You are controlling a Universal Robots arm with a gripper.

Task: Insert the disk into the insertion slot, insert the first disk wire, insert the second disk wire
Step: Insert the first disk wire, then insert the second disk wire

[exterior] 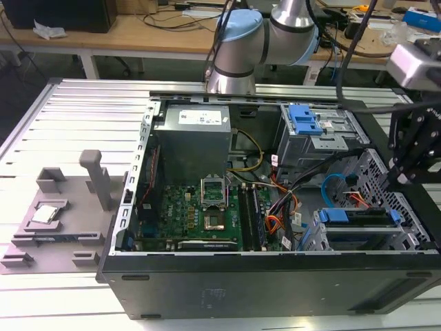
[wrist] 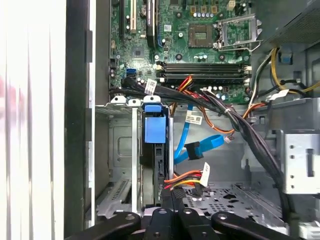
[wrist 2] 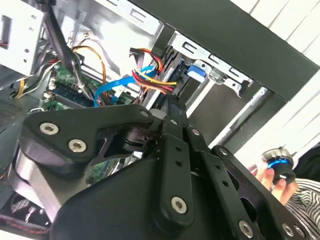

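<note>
Your tool (wrist: 172,199) sits up at the rim of the open computer case (exterior: 275,279). Its fingers look closed together in both wrist views. Whether they pinch anything, you cannot tell from here.

Just beside the fingertips lies the power plug (wrist: 186,181) with its red, orange and yellow wires, close enough that it may be touching them. Straight ahead of the tool, in line with the fingers, runs the disk (wrist: 151,167). You see it edge-on, its long axis pointing away from you toward the motherboard (wrist: 200,30). The blue carrier tab (wrist: 154,127) caps its far end.

The disk stands inside the insertion slot (wrist: 120,150), between the perforated cage walls, so the first step reads as done.

To one side of the disk, further out than the power plug, hangs the blue data cable (wrist: 200,149). Its plug looks loose in the open space and joined to nothing.

In the exterior view the disk (exterior: 358,219) lies across the lower cage at the view's right. Its length runs along the near wall of the case, and the tool hangs just above it. The case stands on the slatted bench (exterior: 69,103).
</note>
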